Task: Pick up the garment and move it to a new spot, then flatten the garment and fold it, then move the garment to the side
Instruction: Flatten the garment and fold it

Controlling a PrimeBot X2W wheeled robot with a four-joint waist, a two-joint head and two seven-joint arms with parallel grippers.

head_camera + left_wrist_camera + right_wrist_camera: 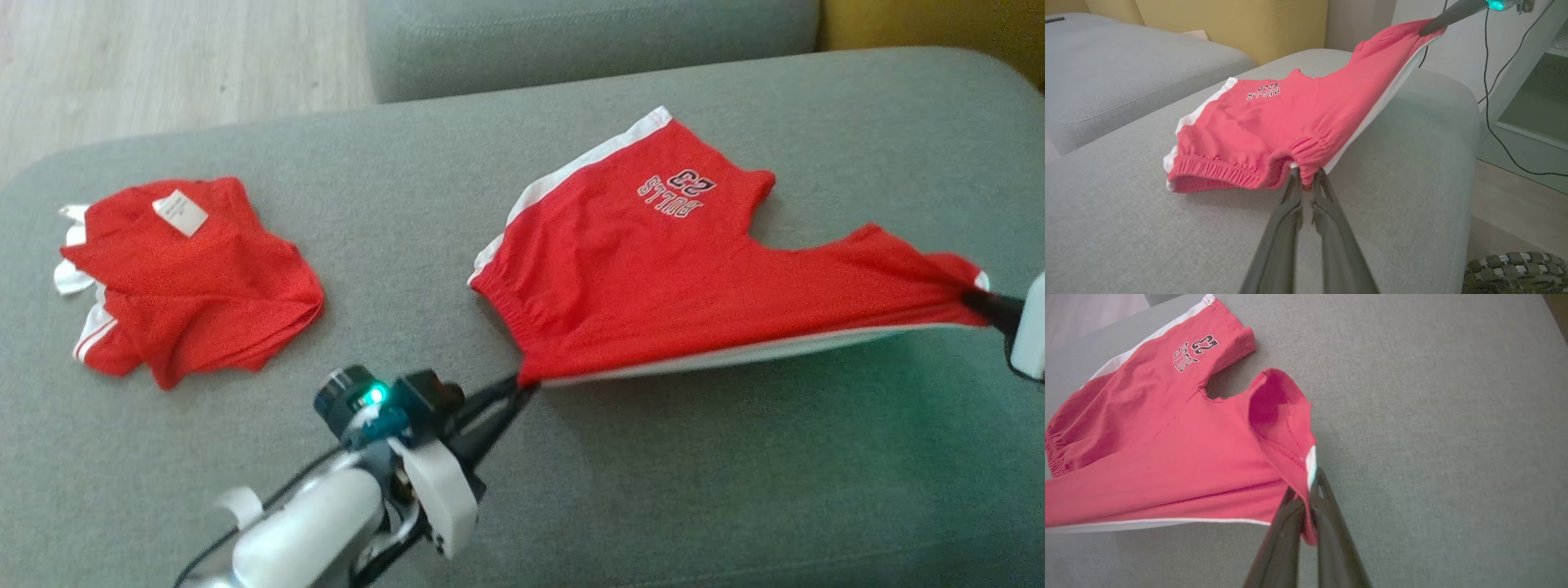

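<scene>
Left gripper (pixel 522 385), low centre in the head view, and right gripper (pixel 976 296), at the right edge, have the shorts (pixel 653 269) strung between them, so I judge this to be the flattening step. To do it well I would hold the near edge taut, lower both ends together and drag lightly toward me, so the far half, which lies on the cushion (pixel 571 506), smooths out instead of bunching. Pulling wider risks a slip from such thin pinches.

Going across: a second red garment (pixel 188 278) lies crumpled at the left, well apart. Left jaws are pinched almost shut on the elastic waistband corner. Shorts fill the middle, near edge lifted off the cushion, print on the far side. Right jaws are fully closed on the leg hem corner.
</scene>
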